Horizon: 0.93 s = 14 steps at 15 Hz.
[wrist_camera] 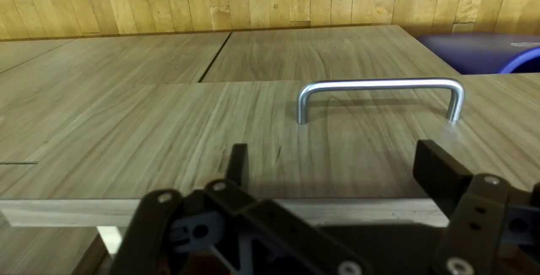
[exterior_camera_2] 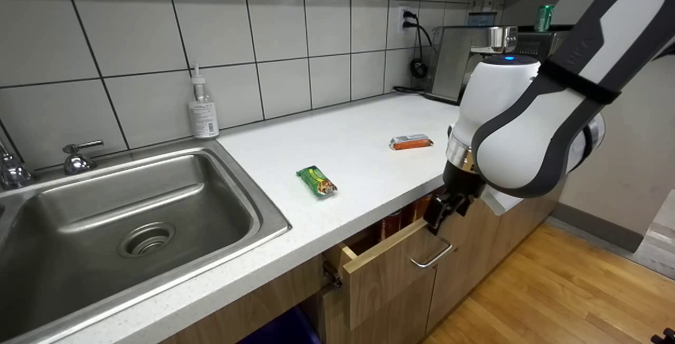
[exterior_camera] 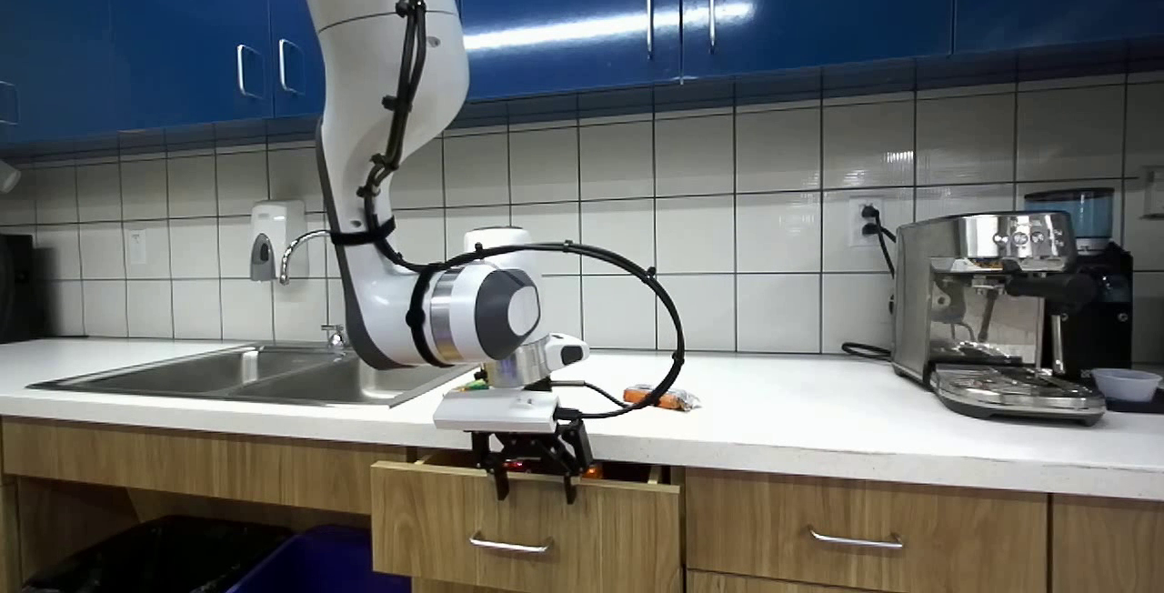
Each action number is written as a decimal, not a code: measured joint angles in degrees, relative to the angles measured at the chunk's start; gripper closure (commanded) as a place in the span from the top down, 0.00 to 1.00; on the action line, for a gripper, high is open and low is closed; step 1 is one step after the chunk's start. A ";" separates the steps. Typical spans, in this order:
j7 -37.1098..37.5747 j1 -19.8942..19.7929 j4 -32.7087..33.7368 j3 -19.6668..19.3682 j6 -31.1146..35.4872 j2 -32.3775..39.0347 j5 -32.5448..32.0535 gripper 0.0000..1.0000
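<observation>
My gripper [exterior_camera: 536, 491] points down with its fingers spread and nothing between them. It is at the top edge of a partly open wooden drawer [exterior_camera: 618, 520]; whether it touches the front is not clear. The drawer front also shows in the wrist view [wrist_camera: 168, 140], with its silver handle [wrist_camera: 379, 84] beyond the fingertips [wrist_camera: 332, 157]. In an exterior view, red-orange items [exterior_camera_2: 391, 225] show inside the drawer, partly hidden. A green packet [exterior_camera_2: 316, 180] and an orange and silver packet [exterior_camera_2: 411, 142] lie on the white counter [exterior_camera_2: 348, 159] above the drawer.
A steel sink [exterior_camera_2: 232, 162] is set in the counter, with a soap bottle [exterior_camera_2: 204, 114] behind its corner. An espresso machine [exterior_camera: 991, 311] stands at the far end. A purple bin [exterior_camera: 327, 561] is below the counter. Blue cabinets [exterior_camera: 573, 20] hang above.
</observation>
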 measured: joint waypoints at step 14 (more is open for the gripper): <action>0.00 -0.18 0.15 -0.55 -0.01 -0.13 -0.08 1.00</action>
